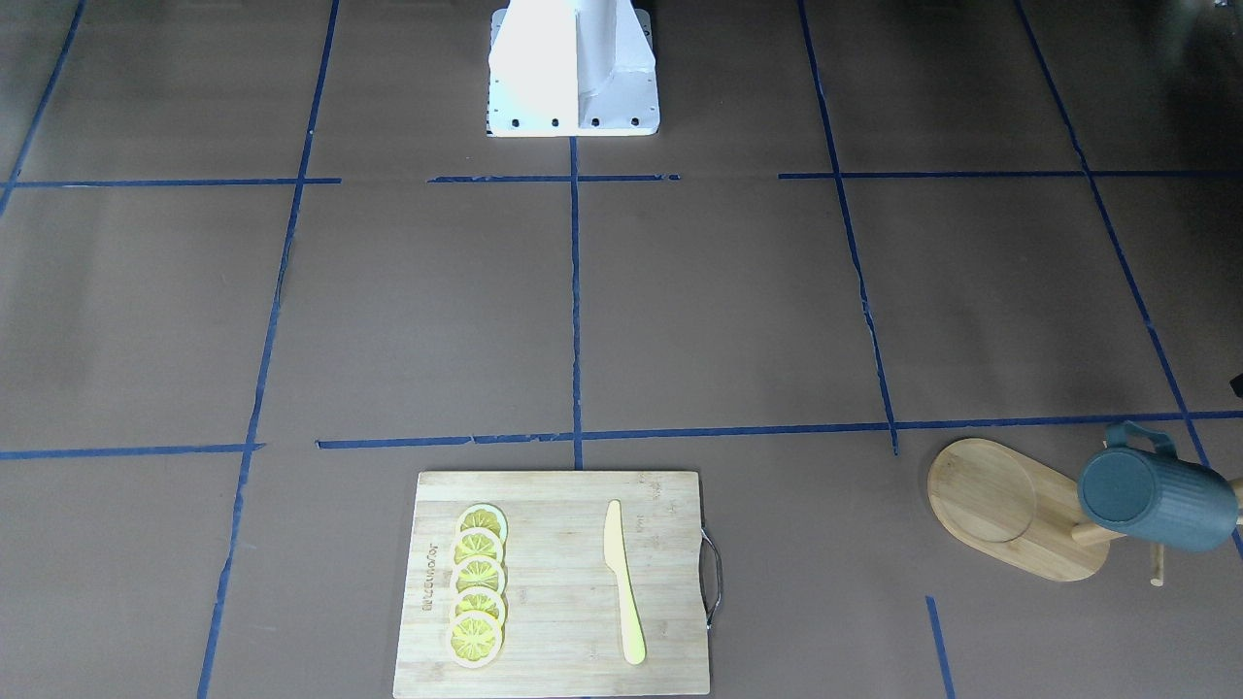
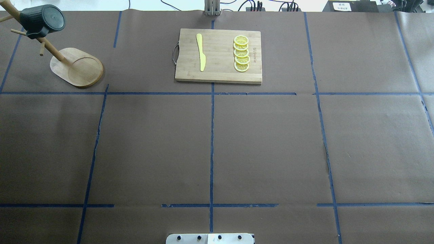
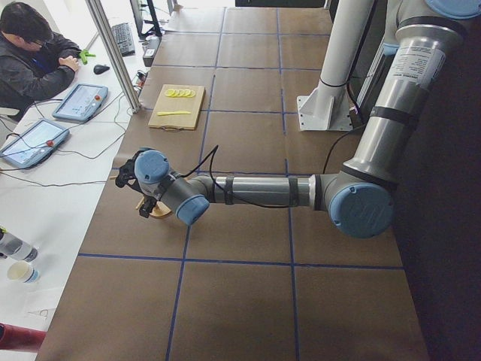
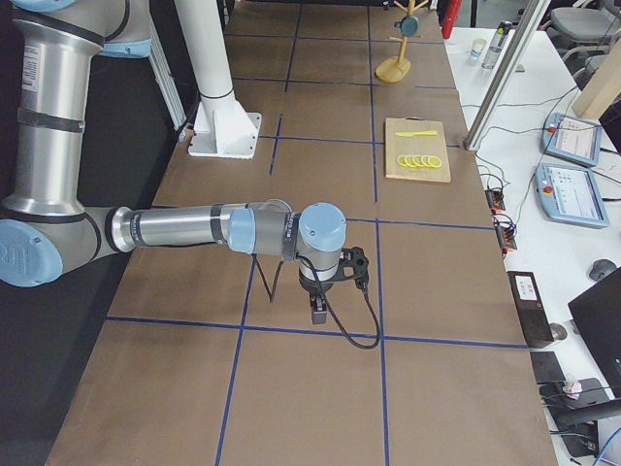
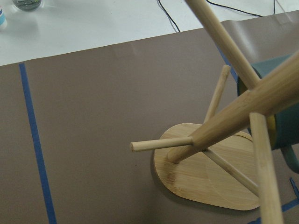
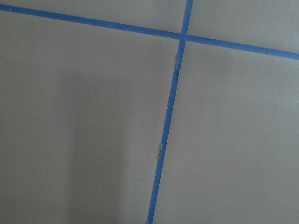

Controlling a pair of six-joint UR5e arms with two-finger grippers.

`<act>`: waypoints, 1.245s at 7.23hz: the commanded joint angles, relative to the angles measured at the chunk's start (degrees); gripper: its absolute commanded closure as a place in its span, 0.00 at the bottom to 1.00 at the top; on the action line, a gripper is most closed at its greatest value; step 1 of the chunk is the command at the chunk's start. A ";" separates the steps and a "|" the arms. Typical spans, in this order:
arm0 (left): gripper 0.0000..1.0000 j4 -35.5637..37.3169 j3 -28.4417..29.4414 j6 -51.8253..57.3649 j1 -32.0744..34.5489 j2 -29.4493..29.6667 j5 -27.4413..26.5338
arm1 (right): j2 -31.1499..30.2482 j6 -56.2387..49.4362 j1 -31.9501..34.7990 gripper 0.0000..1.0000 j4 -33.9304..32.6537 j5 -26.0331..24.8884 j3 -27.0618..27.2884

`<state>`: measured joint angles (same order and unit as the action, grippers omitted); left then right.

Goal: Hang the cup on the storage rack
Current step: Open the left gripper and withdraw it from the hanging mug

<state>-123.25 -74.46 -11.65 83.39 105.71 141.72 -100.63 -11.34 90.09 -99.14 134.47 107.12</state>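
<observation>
The dark teal ribbed cup [image 2: 42,18] hangs on a peg of the bamboo storage rack [image 2: 76,67] at the table's far left corner, bottom facing the camera. Both also show in the front view, the cup [image 1: 1156,495] beside the rack's oval base [image 1: 1005,505]. In the left wrist view the rack's post [image 5: 233,112] and pegs fill the frame, with the cup [image 5: 286,116] at the right edge. My left gripper [image 3: 131,177] is close by the rack; I cannot tell if it is open. My right gripper [image 4: 318,309] points down over bare table; I cannot tell its state.
A rectangular bamboo cutting board [image 2: 218,76] with a yellow knife [image 2: 201,52] and several lemon slices [image 2: 241,53] lies at the far middle. An operator [image 3: 34,53] sits beyond the table's far edge with tablets.
</observation>
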 commanded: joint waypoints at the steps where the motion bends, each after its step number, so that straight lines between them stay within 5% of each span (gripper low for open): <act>1: 0.00 15.32 -5.31 9.07 -1.29 -0.42 -8.08 | 0.00 0.00 0.00 0.00 0.00 0.00 -0.07; 3: 0.00 37.54 -12.62 18.28 -0.35 -0.85 -10.24 | 0.00 0.00 0.00 0.00 0.00 -0.09 -0.24; 4: 0.00 38.08 -13.25 18.33 1.49 -6.77 -9.54 | 0.00 0.00 0.00 0.00 0.00 0.00 -0.33; 9: 0.00 38.78 -13.70 17.28 6.96 -10.44 -6.71 | 0.17 1.05 0.00 0.00 0.00 -0.09 -0.51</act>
<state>-84.90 -88.11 5.64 89.88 95.51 135.40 -100.54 -10.78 90.09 -99.14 134.39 106.62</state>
